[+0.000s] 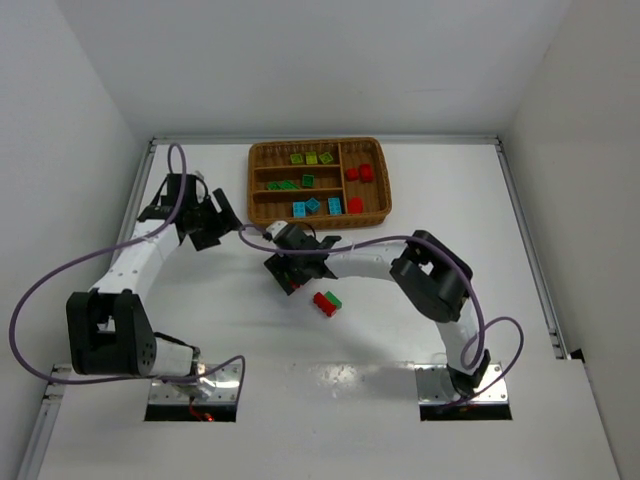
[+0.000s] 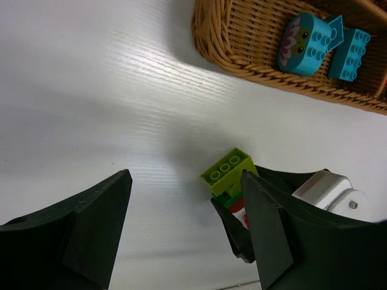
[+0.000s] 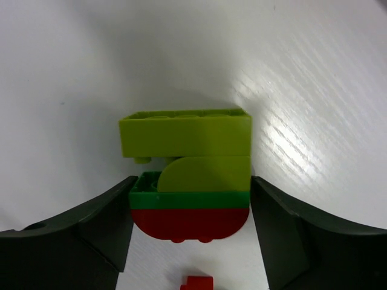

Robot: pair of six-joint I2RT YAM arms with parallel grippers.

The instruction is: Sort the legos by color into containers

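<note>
Wicker tray [image 1: 383,185] at twelve o'clock holds colour-sorted bricks [image 1: 313,206]; lime-green-red stack [image 3: 187,175] and red-green pair [image 1: 327,302] are at its six o'clock.

A lime, dark-green and red stack [image 3: 187,175] sits between black fingers [image 3: 72,235]; cyan bricks [image 2: 349,55] lie in the brown woven tray [image 2: 242,54] on a white table [image 2: 91,90].

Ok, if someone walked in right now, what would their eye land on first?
The right gripper is closing on a brick stack, lime over dark green over red, just in front of the wicker tray. That tray holds bricks already grouped by colour, and a loose red-and-green pair lies on the table nearby.
</note>
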